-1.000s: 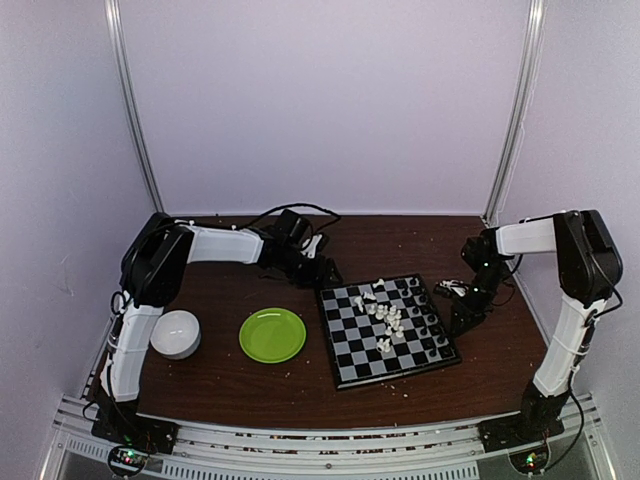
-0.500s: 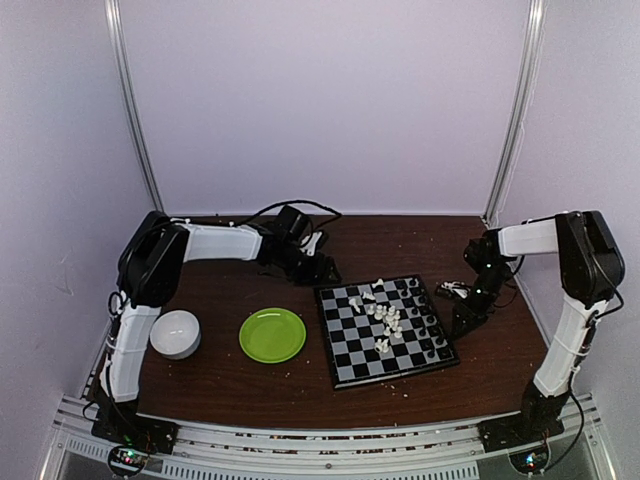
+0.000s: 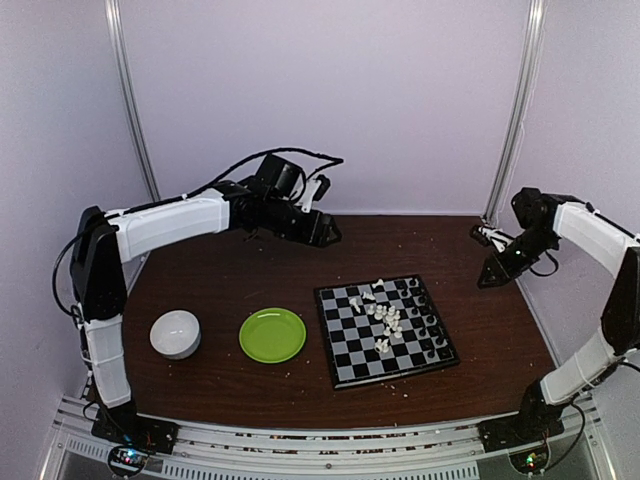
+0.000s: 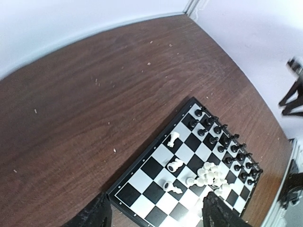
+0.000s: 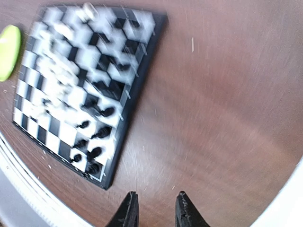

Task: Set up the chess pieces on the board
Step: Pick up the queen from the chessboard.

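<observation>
Above table [image 3: 230,285], end effectors [image 3: 325,235] [image 3: 487,279] now higher

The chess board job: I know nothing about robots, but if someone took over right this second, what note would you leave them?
Left gripper: wide open, empty, above the brown wooden table beyond the far-left corner of the small black-and-grey checkered board.
Right gripper: narrowly open, empty, off the board's right side.
Done: tiny black plastic chess pieces stand in two rows along the board's right edge.
Left: tiny white plastic chess pieces sit bunched mid-board, several tipped over; they likely need standing in two rows along the opposite edge.
</observation>
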Robot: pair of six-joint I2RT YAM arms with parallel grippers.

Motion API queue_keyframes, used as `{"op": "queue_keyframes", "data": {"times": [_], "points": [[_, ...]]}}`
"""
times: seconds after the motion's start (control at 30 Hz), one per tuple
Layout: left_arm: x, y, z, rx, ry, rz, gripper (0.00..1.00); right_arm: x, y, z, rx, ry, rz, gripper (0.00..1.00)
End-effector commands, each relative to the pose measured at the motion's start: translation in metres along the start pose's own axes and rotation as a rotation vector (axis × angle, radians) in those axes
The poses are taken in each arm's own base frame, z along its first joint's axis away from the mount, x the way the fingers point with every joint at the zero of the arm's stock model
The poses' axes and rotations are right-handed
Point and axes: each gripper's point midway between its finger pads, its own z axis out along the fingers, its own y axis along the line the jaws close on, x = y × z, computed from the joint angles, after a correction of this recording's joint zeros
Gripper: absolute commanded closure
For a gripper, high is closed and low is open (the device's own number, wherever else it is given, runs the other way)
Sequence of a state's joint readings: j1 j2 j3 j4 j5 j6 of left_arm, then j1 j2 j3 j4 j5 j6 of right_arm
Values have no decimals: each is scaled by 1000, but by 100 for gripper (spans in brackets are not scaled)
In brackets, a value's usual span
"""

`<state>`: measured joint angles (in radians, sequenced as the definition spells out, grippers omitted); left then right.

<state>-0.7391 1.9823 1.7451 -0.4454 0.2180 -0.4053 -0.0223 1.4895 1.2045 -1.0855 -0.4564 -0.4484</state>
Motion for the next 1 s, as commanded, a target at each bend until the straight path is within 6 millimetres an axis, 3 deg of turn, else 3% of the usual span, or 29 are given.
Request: {"op": "queue_keyframes", "data": {"times": [0.0, 0.17, 0.4, 0.57, 0.83, 0.97], "points": [[5, -17, -5, -78, -2, 224, 34, -38, 20, -40, 4, -212, -196, 72], [11, -33, 14, -68, 4, 318, 40, -60, 48, -46, -75, -296, -271, 74], [34, -51, 32, -59, 24, 283, 42, -75, 99, -22, -128, -334, -401, 78], [48, -54, 0, -41, -20, 197, 41, -74, 134, 7, -89, -259, -553, 80], [85, -27, -44, -119, -56, 15, 35, -68, 156, 61, -38, -43, -636, 77], [93, -11, -62, -156, -152, -107, 35, -68, 165, 78, -17, 30, -667, 76]]}}
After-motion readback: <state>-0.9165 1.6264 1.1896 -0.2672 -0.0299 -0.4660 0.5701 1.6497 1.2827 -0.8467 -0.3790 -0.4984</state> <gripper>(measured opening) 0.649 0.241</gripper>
